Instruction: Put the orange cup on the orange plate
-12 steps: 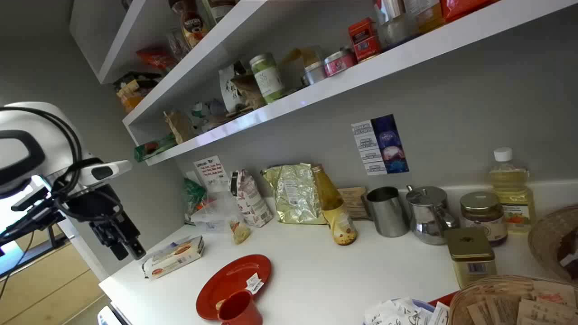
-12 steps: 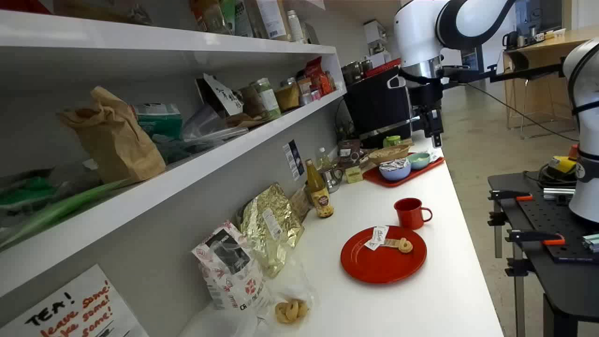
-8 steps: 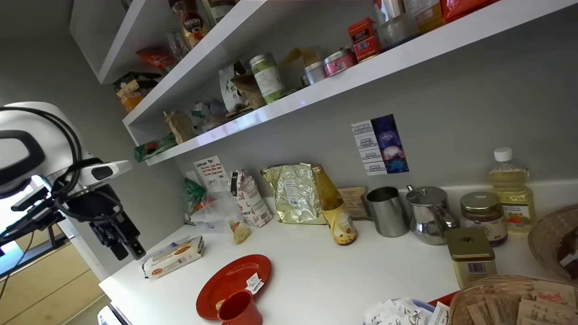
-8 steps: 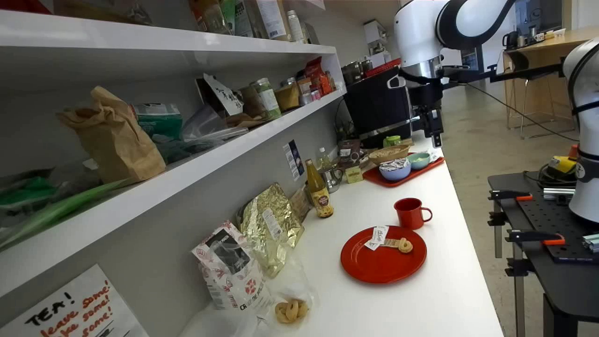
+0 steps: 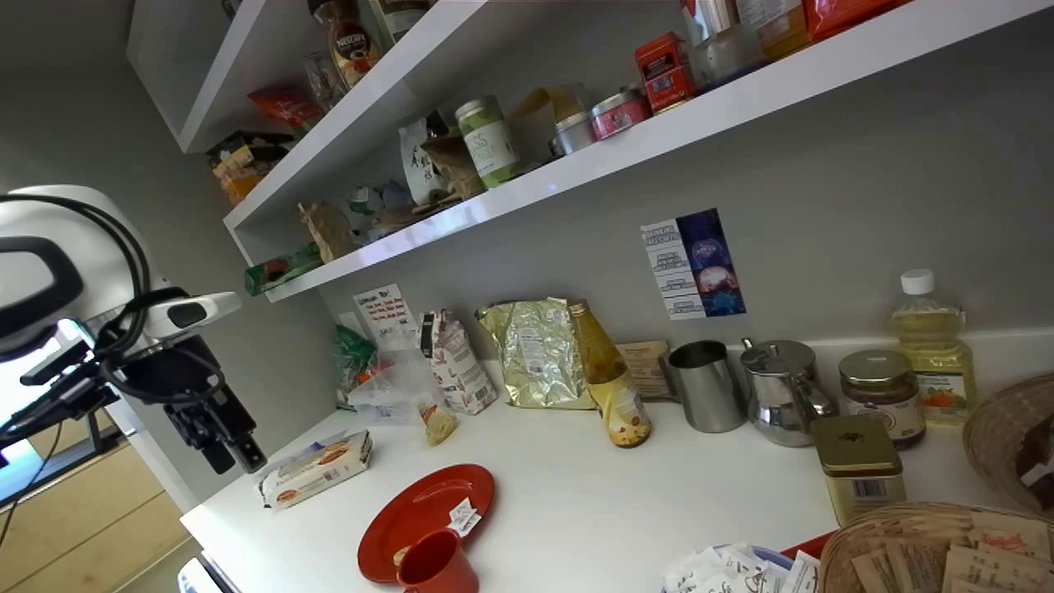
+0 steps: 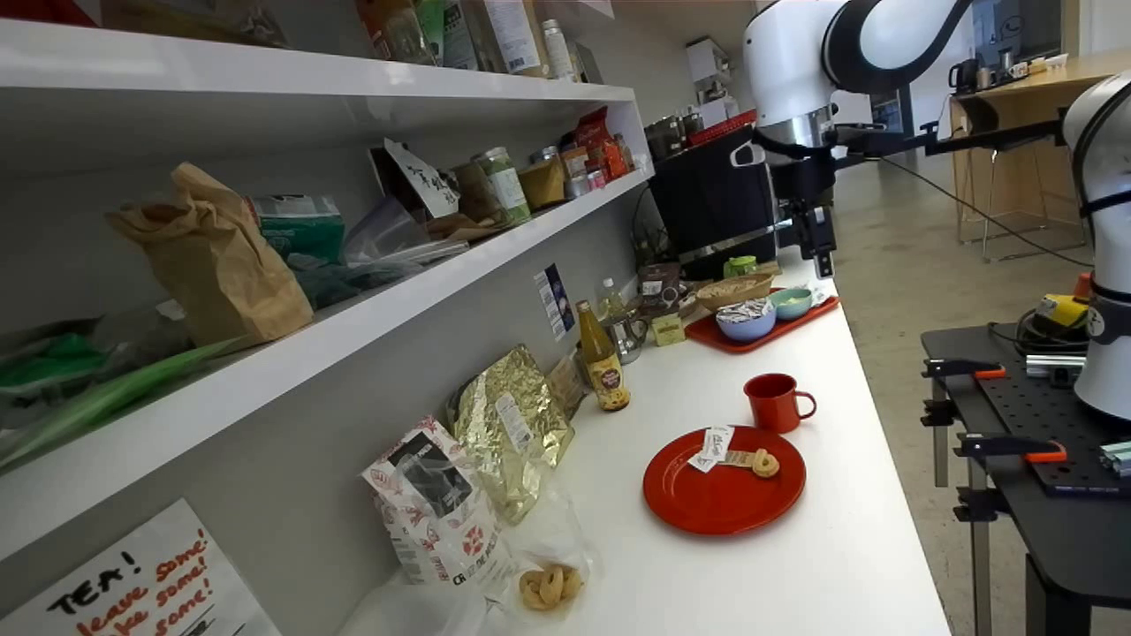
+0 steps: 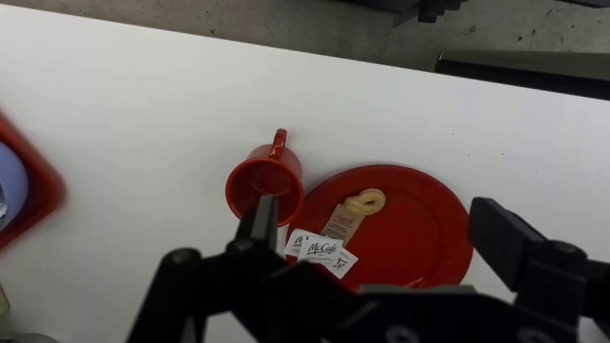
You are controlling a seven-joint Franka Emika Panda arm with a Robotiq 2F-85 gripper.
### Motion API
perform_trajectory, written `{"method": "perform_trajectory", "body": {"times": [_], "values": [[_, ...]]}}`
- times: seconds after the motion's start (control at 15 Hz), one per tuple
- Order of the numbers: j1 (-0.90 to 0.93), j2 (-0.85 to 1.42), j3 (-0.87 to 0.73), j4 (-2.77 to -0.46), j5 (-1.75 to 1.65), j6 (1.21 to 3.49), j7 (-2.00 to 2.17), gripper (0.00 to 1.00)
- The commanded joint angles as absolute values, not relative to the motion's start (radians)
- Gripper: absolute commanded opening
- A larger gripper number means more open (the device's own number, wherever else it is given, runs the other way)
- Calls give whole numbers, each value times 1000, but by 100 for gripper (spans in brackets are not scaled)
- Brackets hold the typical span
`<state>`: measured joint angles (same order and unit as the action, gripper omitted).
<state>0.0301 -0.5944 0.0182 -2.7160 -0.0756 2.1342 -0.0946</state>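
The orange cup (image 5: 440, 564) stands upright on the white counter, close beside the orange plate (image 5: 416, 506). In an exterior view the cup (image 6: 773, 405) has its handle on the right, and the plate (image 6: 720, 503) lies just in front of it. White packets (image 6: 712, 447), a brown packet and a pale ring-shaped piece (image 6: 765, 464) lie on the plate. My gripper (image 5: 236, 463) hangs high above the counter, apart from both. In the wrist view my gripper (image 7: 374, 207) is open and empty; one finger overlaps the cup (image 7: 267, 178), and the plate (image 7: 414, 228) shows between the fingers.
A red tray (image 6: 813, 315) with bowls and a basket stands beyond the cup. A bottle (image 6: 603, 358), a gold bag (image 6: 512, 428) and a clear bag with pale rings (image 6: 550, 586) line the wall. Shelves (image 6: 495, 247) overhang the counter's back. A long white pack (image 5: 317, 469) lies past the plate.
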Motion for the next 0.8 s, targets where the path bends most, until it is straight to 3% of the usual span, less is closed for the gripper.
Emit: {"method": "perform_trajectory", "body": {"times": [0.0, 0.73], "values": [[14, -485, -10, -2655, -74, 2181, -96, 100], [-57, -16, -113, -2502, -15, 2305, -149, 100]]}}
